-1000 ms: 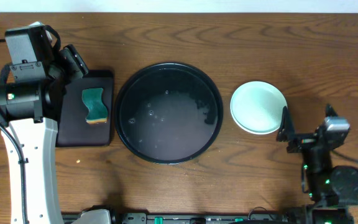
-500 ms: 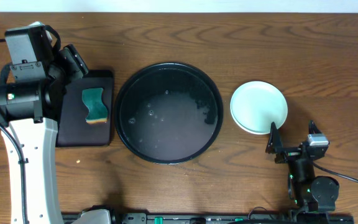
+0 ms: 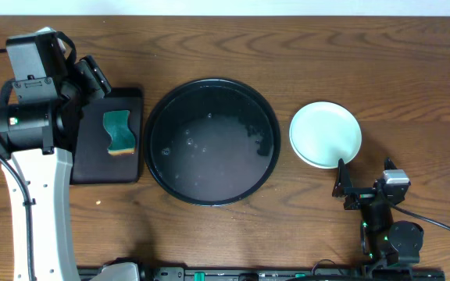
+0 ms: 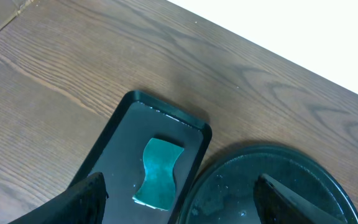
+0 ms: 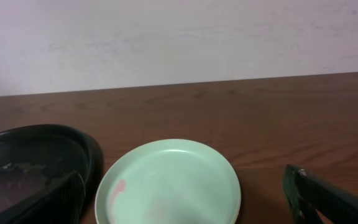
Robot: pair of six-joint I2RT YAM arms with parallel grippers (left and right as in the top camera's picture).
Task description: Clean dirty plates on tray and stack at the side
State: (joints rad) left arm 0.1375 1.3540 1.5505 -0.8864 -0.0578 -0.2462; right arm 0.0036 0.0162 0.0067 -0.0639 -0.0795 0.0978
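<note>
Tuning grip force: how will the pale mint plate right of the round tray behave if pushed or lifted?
The plate looks thin and plastic, so it is probably light and stiff. Sitting flat and low, it would likely slide across the smooth table rather than tip. Its glossy shallow rim may slip from a loose grip.

We find the plates [image 5: 166, 183] on the bench [image 5: 303, 118] just ahead of our right fingers [image 5: 61, 200], centred between them. The round tray [image 5: 23, 155] lies just beside the plates, ahead of the left-hand finger. Ahead of our left fingers [image 4: 86, 199], the sponge [image 4: 158, 172] lies in the rectangular tray [image 4: 114, 149] toward the left-hand finger. The round tray sits just beside it, toward the right-hand one.
</note>
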